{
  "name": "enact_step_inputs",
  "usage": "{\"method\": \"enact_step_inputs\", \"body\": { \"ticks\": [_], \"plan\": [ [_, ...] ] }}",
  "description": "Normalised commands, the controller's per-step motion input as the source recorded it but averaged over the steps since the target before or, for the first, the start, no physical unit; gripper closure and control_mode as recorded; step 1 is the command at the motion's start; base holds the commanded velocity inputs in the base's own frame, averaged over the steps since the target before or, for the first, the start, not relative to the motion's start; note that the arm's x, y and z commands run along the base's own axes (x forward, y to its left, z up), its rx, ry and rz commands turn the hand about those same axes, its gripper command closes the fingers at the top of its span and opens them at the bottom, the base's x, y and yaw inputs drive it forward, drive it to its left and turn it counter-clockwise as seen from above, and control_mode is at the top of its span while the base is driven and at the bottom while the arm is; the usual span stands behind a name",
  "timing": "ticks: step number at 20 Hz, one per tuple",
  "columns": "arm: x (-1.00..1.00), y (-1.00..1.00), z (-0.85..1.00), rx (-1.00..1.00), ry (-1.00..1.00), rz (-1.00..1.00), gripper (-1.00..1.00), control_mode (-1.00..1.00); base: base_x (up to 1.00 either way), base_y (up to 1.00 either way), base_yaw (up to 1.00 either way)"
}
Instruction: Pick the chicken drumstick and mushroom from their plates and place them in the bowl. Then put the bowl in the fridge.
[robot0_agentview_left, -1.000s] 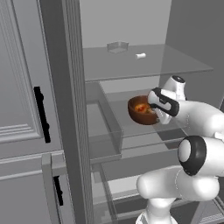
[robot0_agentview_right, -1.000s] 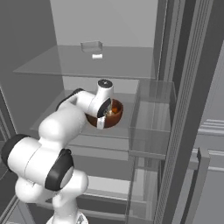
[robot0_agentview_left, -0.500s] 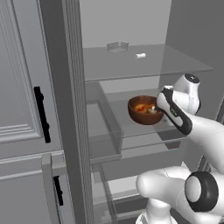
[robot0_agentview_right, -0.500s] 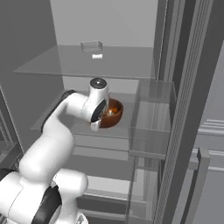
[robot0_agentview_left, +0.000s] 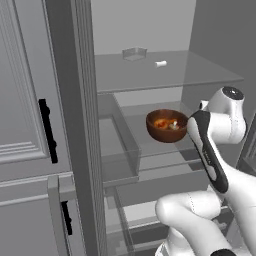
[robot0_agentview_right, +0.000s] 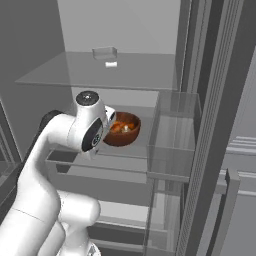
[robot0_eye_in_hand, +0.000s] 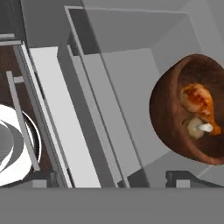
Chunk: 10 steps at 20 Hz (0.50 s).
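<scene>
The reddish-brown bowl (robot0_agentview_left: 167, 126) stands upright on a clear glass shelf (robot0_agentview_left: 150, 150) inside the open grey fridge (robot0_agentview_right: 125, 30), roughly at the middle level, with another glass shelf (robot0_agentview_left: 150, 75) above it. Inside the bowl lie the golden-orange chicken drumstick (robot0_eye_in_hand: 199, 103) and, just beside it toward the bowl's lower side in the hand view, the small tan mushroom (robot0_eye_in_hand: 197, 128); the two appear to touch. The tool's fingers cannot be made out clearly in either base view, since the white wrist covers them, but the tool is released with its jaws spread wide, and nothing sits between them. From the hand view the bowl is off to the right, apart from the tool, not grasped. In the left base view the white arm (robot0_agentview_left: 215, 150) stands just to the right of the bowl; in the right base view the arm partly hides the bowl's left edge. A small pale piece (robot0_agentview_left: 160, 63) and a clear low container (robot0_agentview_left: 134, 53) rest on the upper shelf.
</scene>
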Motion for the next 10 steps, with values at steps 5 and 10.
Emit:
{"method": "enact_step_inputs", "body": {
  "ticks": [5, 10],
  "plan": [
    [-0.53, 0.20, 0.69, 0.15, -0.03, -0.27, -1.00, -1.00, 0.00, 0.00, 0.00],
    [-0.46, 0.24, 0.88, 0.21, -0.02, -0.27, -1.00, -1.00, 0.00, 0.00, 0.00]
  ]
}}
